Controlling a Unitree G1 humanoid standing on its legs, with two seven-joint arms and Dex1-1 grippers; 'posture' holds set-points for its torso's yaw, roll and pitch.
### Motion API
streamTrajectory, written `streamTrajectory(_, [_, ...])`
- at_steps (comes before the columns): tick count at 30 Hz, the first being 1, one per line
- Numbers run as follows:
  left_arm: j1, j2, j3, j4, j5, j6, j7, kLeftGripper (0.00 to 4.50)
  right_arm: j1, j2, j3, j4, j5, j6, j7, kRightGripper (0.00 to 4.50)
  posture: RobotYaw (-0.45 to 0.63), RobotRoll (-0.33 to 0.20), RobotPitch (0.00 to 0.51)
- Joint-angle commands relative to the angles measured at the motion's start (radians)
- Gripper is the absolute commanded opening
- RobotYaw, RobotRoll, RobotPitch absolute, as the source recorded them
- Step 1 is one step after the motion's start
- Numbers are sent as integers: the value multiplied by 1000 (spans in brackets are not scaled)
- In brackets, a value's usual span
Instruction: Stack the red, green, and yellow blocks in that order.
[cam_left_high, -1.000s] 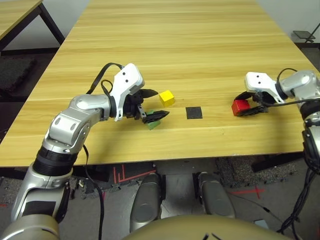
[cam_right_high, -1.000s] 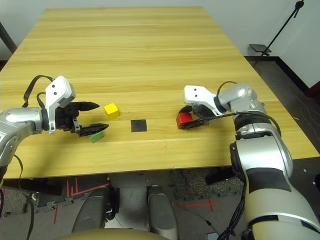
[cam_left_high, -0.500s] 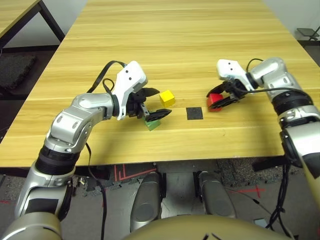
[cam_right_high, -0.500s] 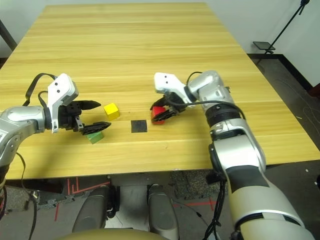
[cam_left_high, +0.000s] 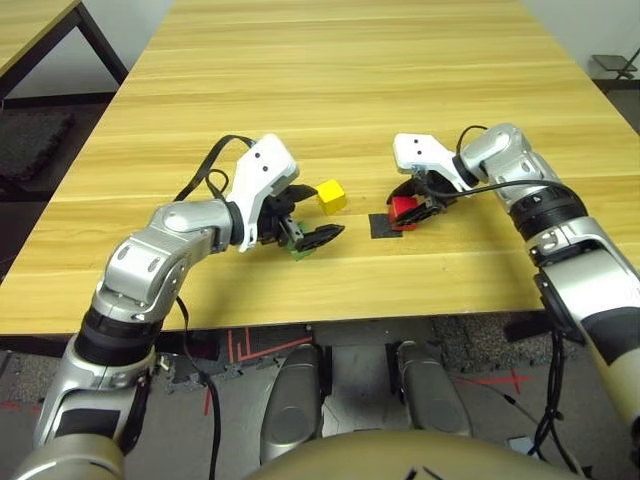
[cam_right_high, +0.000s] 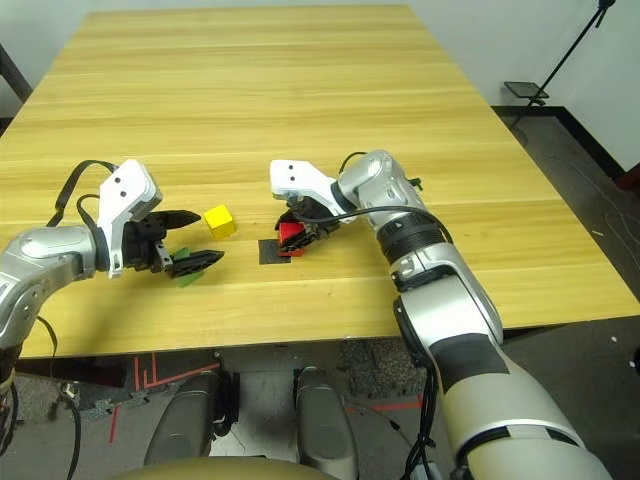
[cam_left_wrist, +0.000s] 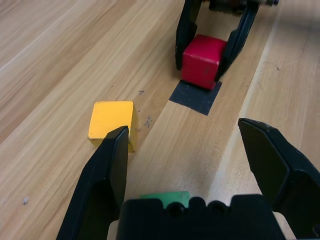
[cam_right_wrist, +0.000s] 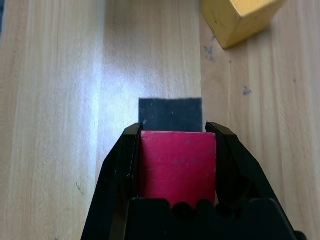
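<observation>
My right gripper (cam_right_wrist: 174, 131) is shut on the red block (cam_left_high: 403, 208). It holds the block low at the right edge of a flat black patch (cam_left_high: 382, 228); I cannot tell if the block touches the table. The yellow block (cam_left_high: 332, 196) sits on the table left of the patch. My left gripper (cam_left_high: 325, 210) is open just left of the yellow block, fingers spread and holding nothing. The green block (cam_right_high: 183, 275) lies on the table under its lower finger, partly hidden, and shows close to the palm as the green block (cam_left_wrist: 167, 198) in the left wrist view.
The wooden table (cam_left_high: 350, 90) stretches far back behind the blocks. Its front edge runs close below both grippers. A second table corner (cam_left_high: 40, 25) stands at the far left, across a gap.
My right gripper has carried the red block leftward from the table's right side to the black patch. My left gripper has stayed open over the green block.
</observation>
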Motion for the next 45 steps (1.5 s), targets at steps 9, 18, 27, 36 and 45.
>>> streamTrajectory(9, [27, 2, 24, -39, -15, 25, 27, 4500, -39, 51, 26, 59, 1, -50, -33, 2048, 381, -222, 105])
streamTrajectory(18, [26, 26, 14, -55, -17, 69, 21, 4500, -5, 43, 29, 42, 16, -64, 0, 3343, 374, -205, 101])
streamTrajectory(27, [38, 89, -31, -75, 32, 180, 84, 4500, -43, -83, -121, -30, 154, -2, 47, 4442, 322, -166, 93])
streamTrajectory(36, [72, 95, -75, -2, 64, 149, 74, 4500, 79, -245, -241, -284, 258, 235, -39, 4442, 242, -142, 93])
streamTrajectory(45, [27, 48, -114, 86, 93, 85, 40, 3513, 183, -307, -309, -472, 333, 375, -161, 4500, 173, -130, 84])
